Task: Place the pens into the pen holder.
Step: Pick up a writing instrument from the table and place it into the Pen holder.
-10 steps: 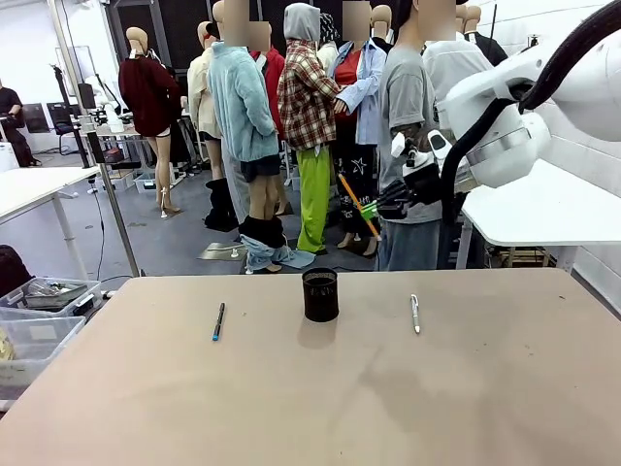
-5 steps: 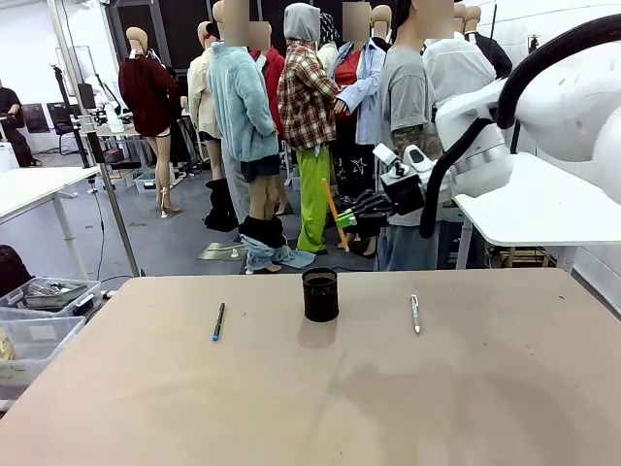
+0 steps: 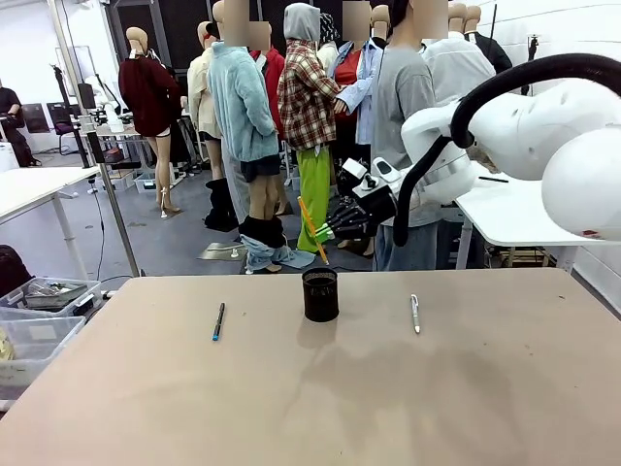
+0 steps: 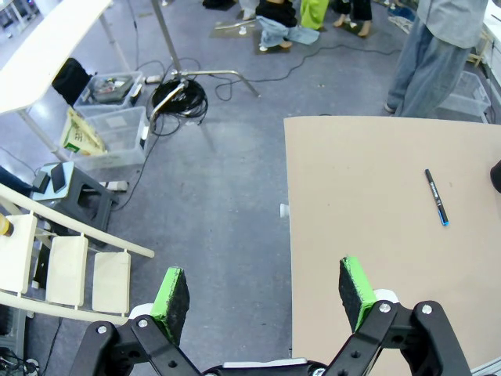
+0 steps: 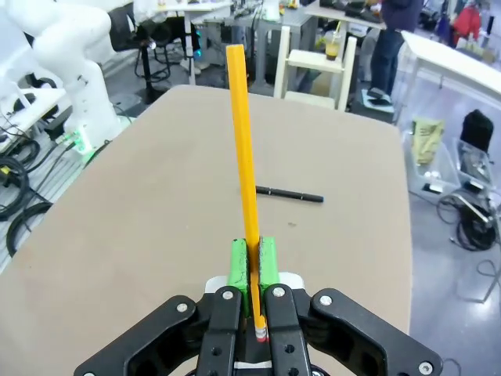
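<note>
An orange pencil-like pen [image 3: 306,214] hangs tilted in the air, with my right gripper [image 3: 325,234] shut on it, just above and behind the black pen holder [image 3: 320,294] at the table's far middle. In the right wrist view the orange pen [image 5: 241,141] stands up between the green pads of the right gripper [image 5: 252,265], and the dark pen [image 5: 290,195] lies beyond. The dark pen with a blue end [image 3: 218,320] lies left of the holder, the white-silver pen [image 3: 415,314] right of it. My left gripper [image 4: 264,294] is open over the table's edge, far from the dark pen [image 4: 437,197].
The tan table [image 3: 291,408] is bare in front of the holder. A person in a grey shirt [image 3: 406,116] stands at the far side. Plastic bins [image 3: 39,311] sit on the floor at the left, and a white table [image 3: 529,209] stands at the right.
My right arm has swung left and slightly down with the orange pen, from right of the holder to just above it. The pens on the table have not moved.
</note>
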